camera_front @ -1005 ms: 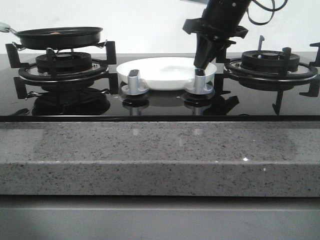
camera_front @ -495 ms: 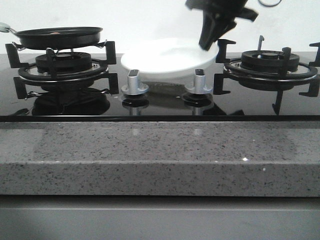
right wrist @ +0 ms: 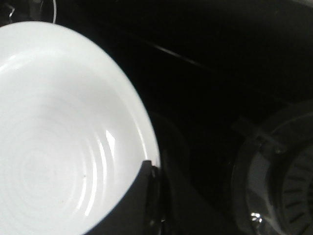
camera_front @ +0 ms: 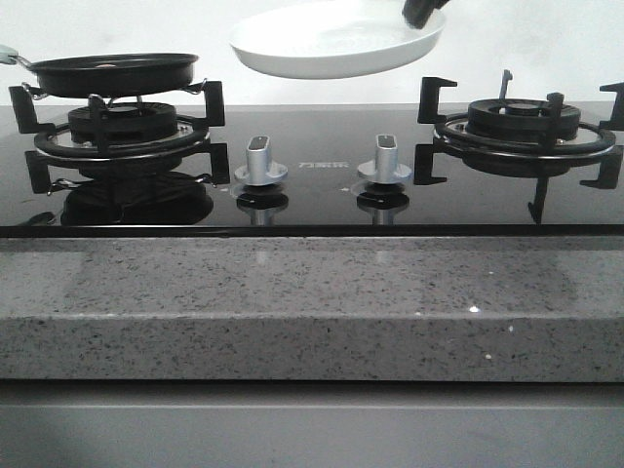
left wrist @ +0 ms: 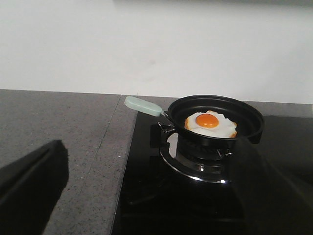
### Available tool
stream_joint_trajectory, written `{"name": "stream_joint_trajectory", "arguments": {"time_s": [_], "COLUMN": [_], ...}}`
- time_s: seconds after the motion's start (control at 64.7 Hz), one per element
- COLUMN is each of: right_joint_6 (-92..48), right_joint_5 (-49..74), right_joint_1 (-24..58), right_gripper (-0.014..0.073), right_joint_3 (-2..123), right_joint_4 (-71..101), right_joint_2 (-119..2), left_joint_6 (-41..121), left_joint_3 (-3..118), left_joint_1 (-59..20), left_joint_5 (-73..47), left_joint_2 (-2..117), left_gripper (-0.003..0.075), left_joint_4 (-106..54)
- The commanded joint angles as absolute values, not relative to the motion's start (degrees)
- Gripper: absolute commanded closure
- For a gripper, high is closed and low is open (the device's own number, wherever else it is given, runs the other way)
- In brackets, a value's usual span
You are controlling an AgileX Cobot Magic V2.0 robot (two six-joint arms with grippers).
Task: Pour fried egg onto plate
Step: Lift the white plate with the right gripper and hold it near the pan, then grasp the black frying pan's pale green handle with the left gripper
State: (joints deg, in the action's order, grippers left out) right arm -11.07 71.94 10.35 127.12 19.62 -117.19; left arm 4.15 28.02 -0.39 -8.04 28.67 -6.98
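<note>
Closest to you are the two knobs [camera_front: 261,162]. Above them your right gripper [camera_front: 419,14] pinches the plate [camera_front: 331,44] by its rim and holds it up in the air, almost flat. I think that is so the egg can be poured onto it. The pan sits on the left burner [camera_front: 117,132], with the egg [left wrist: 211,124] lying flat in it. Your left gripper [left wrist: 146,196] is spread wide and holds nothing. It faces the handle [left wrist: 143,105], likely to grab it.
</note>
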Motion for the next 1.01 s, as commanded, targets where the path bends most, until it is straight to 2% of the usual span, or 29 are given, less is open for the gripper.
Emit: {"name": "stream_joint_trajectory", "arguments": {"time_s": [0.0,0.464,0.82,0.99], "right_joint_6": [-13.13,-16.20,-16.20,-16.20], "right_joint_5": [75.14,58.52,58.19,58.19], "right_joint_1": [11.22,14.05,14.05,14.05], "right_gripper": [0.0651,0.0651,0.0651,0.0651], "right_joint_3": [122.96,93.95,92.72,92.72], "right_joint_4": [22.23,25.12,25.24,25.24], "right_joint_2": [-109.97,-97.73,-97.61,-97.61], "left_joint_6": [3.75,3.75,3.75,3.75], "left_joint_3": [30.10,30.10,30.10,32.69], "left_joint_1": [-0.38,-0.38,-0.38,0.41], "left_joint_5": [-3.01,-3.01,-3.04,-7.55], "left_joint_2": [29.23,29.23,29.23,31.21], "left_gripper": [0.0059,0.0059,0.0059,0.0059], "left_joint_4": [-7.00,-7.00,-7.66,-22.86]}}
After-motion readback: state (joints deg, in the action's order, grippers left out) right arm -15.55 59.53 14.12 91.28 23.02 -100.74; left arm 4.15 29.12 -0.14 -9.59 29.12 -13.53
